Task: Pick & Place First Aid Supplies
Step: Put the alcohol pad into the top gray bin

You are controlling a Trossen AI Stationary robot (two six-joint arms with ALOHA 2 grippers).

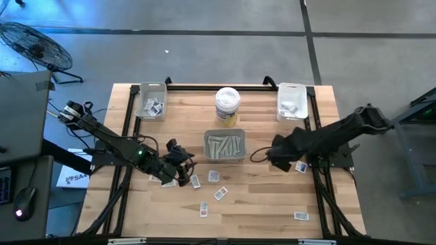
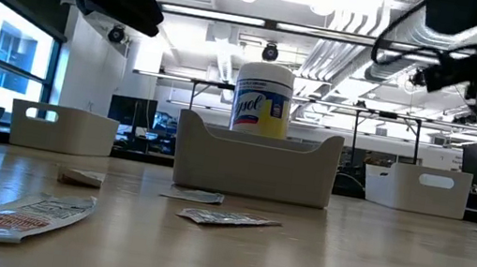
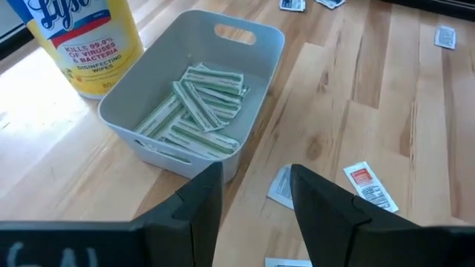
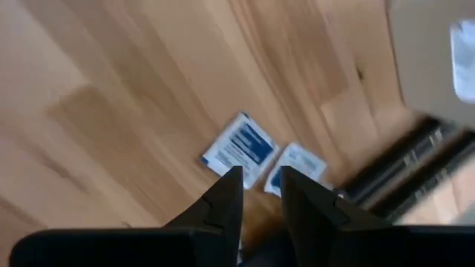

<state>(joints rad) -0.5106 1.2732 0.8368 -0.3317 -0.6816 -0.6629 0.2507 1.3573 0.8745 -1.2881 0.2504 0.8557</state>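
Wooden table [image 1: 259, 197], left gripper [image 3: 256, 194] parted and empty near grey tray [image 3: 252, 44], right gripper [image 4: 260, 185] parted above two blue-printed packets [image 4: 241, 148].

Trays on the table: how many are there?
3. A white tray sits at the far left corner, another white tray at the far right corner, and a grey tray of long strips in the middle.

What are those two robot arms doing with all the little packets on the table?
They are sorting first aid packets into trays. The grey tray in the middle already holds long pale strips. The left gripper hangs open beside it, holding nothing. The right gripper is low over two blue-printed square packets on the wood, its fingers slightly apart. More packets lie scattered on the table.
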